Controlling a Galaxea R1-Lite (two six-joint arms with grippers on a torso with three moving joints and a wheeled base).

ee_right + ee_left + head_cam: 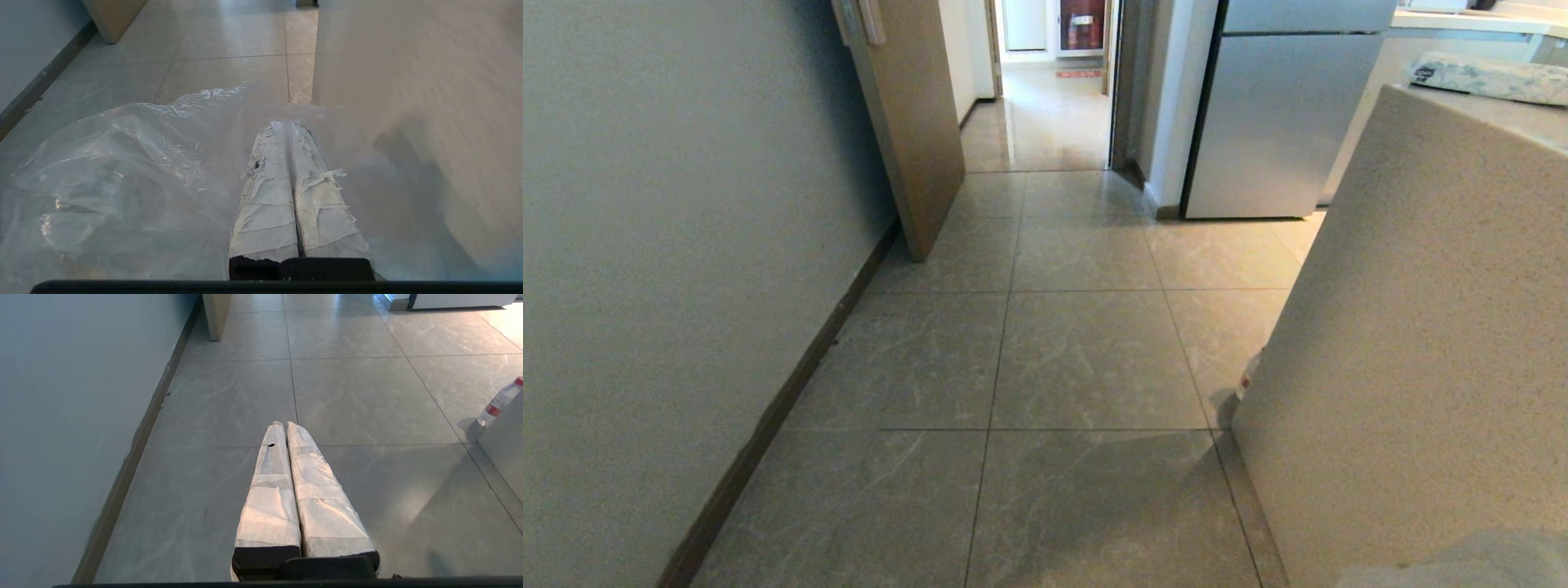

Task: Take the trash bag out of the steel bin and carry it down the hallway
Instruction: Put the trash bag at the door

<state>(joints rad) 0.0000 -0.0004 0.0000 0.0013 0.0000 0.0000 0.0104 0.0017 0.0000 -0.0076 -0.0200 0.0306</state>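
The trash bag [122, 171], thin clear crinkled plastic, billows around my right gripper [288, 123], whose taped fingers are shut with the film pinched between them and draped over them. The bag hangs just above the hallway floor [1086, 359] of grey-beige marbled tiles. A hazy pale patch of the bag [1462, 563] shows at the head view's bottom right corner. My left gripper [286, 424] is shut with nothing in it, held low over the tiles beside the left wall. Neither arm appears in the head view. The steel bin is out of view.
A plain wall [645, 245] with a dark baseboard runs along the left. A wooden door [915, 122] stands ajar ahead, with an open doorway [1045, 106] beyond. A beige counter side [1421, 327] stands close on the right, a red-capped bottle [500, 401] at its foot, and a steel fridge [1282, 122] behind it.
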